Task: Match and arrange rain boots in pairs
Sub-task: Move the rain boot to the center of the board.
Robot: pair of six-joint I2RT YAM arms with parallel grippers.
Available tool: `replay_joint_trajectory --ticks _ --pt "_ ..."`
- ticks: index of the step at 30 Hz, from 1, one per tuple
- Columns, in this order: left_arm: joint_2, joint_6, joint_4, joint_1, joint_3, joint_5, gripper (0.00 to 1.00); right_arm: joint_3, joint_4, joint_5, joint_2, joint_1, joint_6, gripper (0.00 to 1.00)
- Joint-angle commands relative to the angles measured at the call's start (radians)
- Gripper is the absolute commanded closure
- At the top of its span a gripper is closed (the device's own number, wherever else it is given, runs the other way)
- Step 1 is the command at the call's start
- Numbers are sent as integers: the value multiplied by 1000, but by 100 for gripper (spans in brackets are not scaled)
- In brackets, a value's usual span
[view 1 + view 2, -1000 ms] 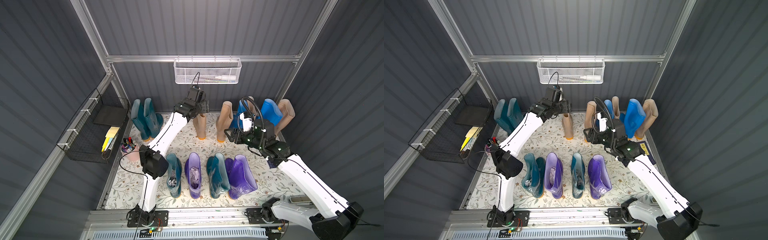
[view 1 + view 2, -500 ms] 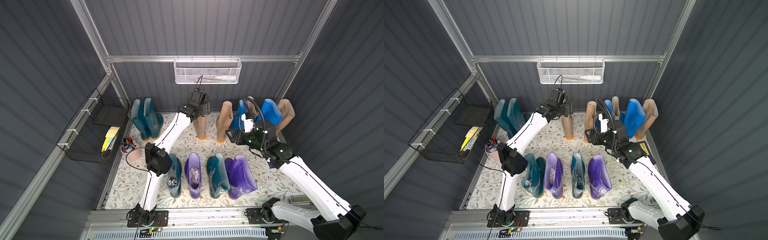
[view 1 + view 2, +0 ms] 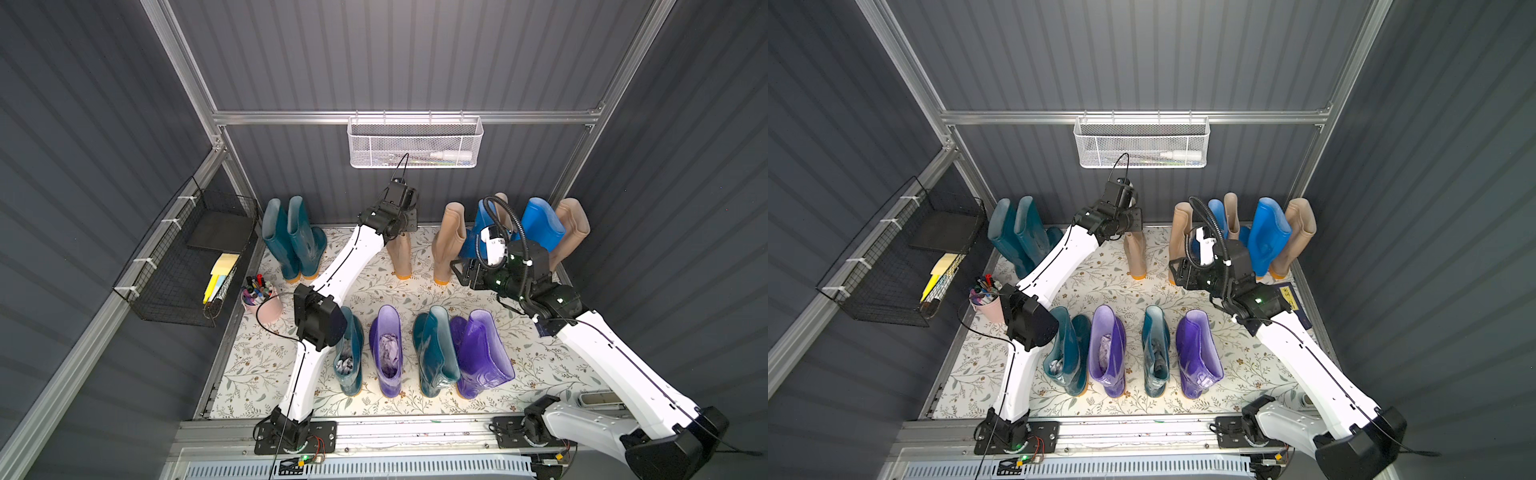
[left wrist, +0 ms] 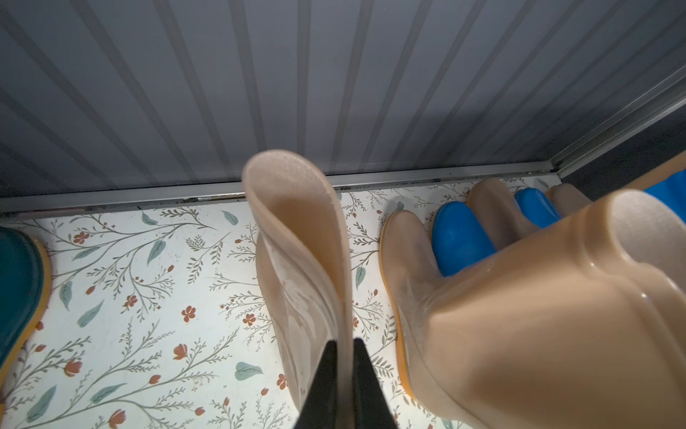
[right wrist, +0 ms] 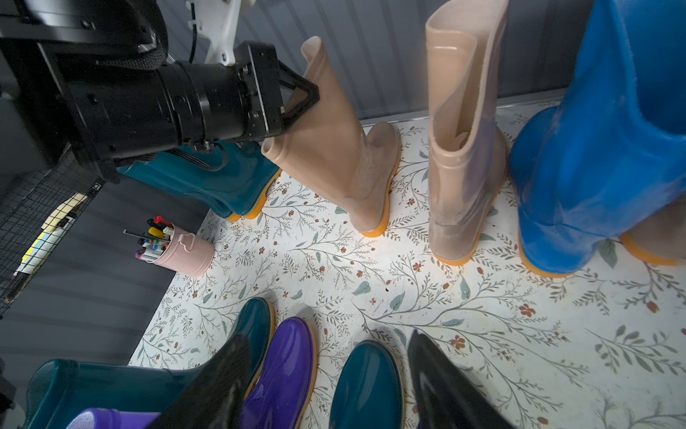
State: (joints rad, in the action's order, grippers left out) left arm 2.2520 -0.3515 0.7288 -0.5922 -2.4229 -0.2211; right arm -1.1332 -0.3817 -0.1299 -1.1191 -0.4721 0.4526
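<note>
While left gripper (image 4: 344, 346) pinches beige boot (image 4: 297, 230) cuff, arm outstretched; right gripper (image 5: 326, 347) agape, hovering.

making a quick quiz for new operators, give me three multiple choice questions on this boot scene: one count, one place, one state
1. How many purple boots are in view?
A) one
B) two
C) four
2. Where is the pink pen cup?
A) beside the black wire basket
B) between the purple boots
C) inside a purple boot
3. What is the left end effector doing?
A) open, holding nothing
B) shut on a beige boot
C) shut on a purple boot

Answers:
1 B: two purple shafts stand in the front row in both top views.
2 A: the cup sits just by the basket's near end.
3 B: the left wrist view shows its fingers pinching that boot's rim.
</note>
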Motion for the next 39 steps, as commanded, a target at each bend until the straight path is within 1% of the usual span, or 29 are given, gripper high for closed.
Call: replay_joint_trajectory --ticks 1,5,9,12,18,21,22,27,32,39 --pt "-2 41 24 5 -37 -7 95 7 22 -3 -18 3 8 30" --pt "-21 74 22 9 -35 -22 100 -3 33 -30 -40 3 12 30" --pt "-35 104 18 22 -57 -35 100 -14 43 -36 -51 3 15 30" --pt "-43 105 21 48 -72 -28 100 -26 43 -38 -64 3 13 30" --pt "-77 109 23 112 -57 17 100 -44 46 -43 -86 3 18 30" --pt "-95 123 26 138 -51 35 100 -52 52 -46 -88 3 24 31" --pt "-102 127 26 148 -51 39 100 -56 51 -49 -109 3 24 31" --pt "-123 168 32 188 -47 35 100 -71 54 -65 -140 1 34 32" --pt "-140 208 46 223 -24 -5 100 -82 54 -66 -152 0 39 32" --pt "-199 245 19 260 71 -77 100 -113 47 -72 -180 -8 41 32"
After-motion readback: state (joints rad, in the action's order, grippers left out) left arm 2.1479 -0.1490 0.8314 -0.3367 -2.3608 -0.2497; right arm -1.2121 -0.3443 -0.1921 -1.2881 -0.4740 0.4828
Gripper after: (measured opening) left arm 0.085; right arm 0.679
